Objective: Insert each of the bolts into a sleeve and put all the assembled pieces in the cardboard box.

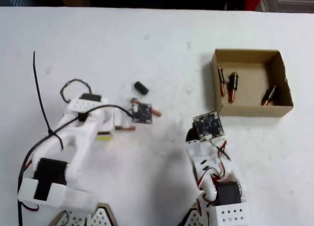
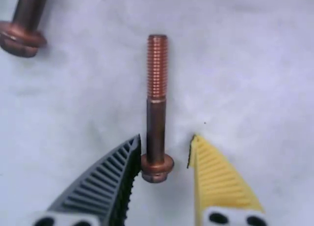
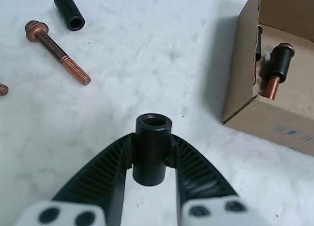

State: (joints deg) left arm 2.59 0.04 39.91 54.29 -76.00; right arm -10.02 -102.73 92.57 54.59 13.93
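Right tool was clenched on a black sleeve, gripping it by its sides. That left the open bore clear at the top, and I'd judge that was the point: a bolt needs that hole free. It sat just short of the cardboard box, a handy spot for the drop once the pair was joined.

Over to the left tool: released, its jaws standing either side of a copper bolt that lay flat on the worktop. The grey finger was at or just beside the shank by the head, and the yellow one stood apart. The threaded end pointed away from the tool. A grip taken down near the head would leave the thread sticking out to feed into the sleeve, so that looked like the reason for this line-up. The pinch had not been made yet.

A second bolt lay close by with a spare sleeve just beyond it, both loose on the worktop, apart from each other, waiting their turn.

Inside the box, the high view showed three assembled pieces, each a bolt through a sleeve, resting on the floor against the walls. So, by my count, the job was past halfway, with two pairs left. The step in hand was the grab on the bolt, and the risk was the round shank rolling off as the jaws shut.
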